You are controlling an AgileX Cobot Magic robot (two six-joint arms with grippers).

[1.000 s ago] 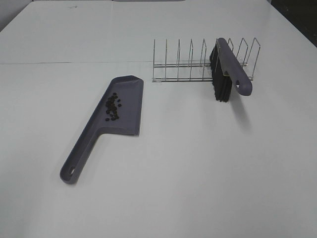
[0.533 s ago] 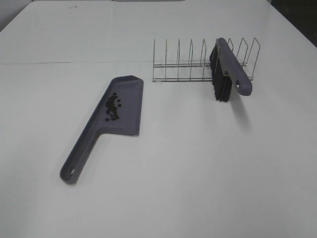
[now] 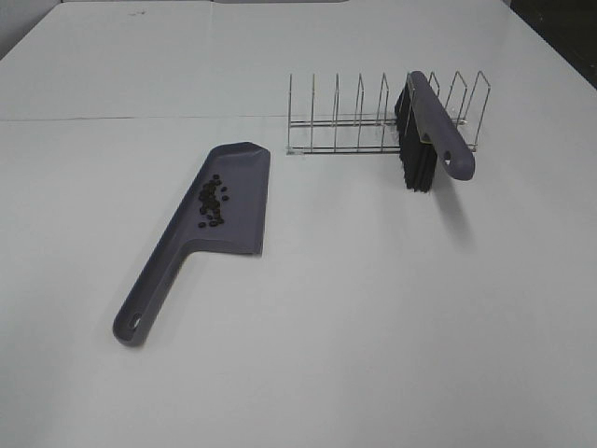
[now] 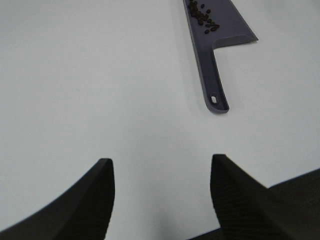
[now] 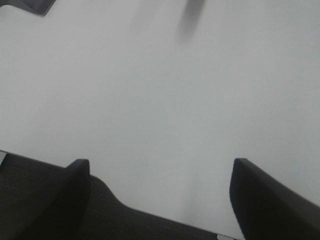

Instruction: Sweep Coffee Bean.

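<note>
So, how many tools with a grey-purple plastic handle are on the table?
2: the grey-purple plastic dustpan lies flat left of centre, and the black-bristled brush leans in the wire rack at the back right. None seem hidden.

A plain white worktop (image 3: 373, 327) spreads before me under soft, even light, with dark floor beyond its far right corner.

Beans (image 3: 212, 200) lie in the dustpan (image 3: 238, 213), left of and in front of the rack (image 3: 345, 126); a brush (image 3: 424, 135) rests in the rack's right end.
</note>
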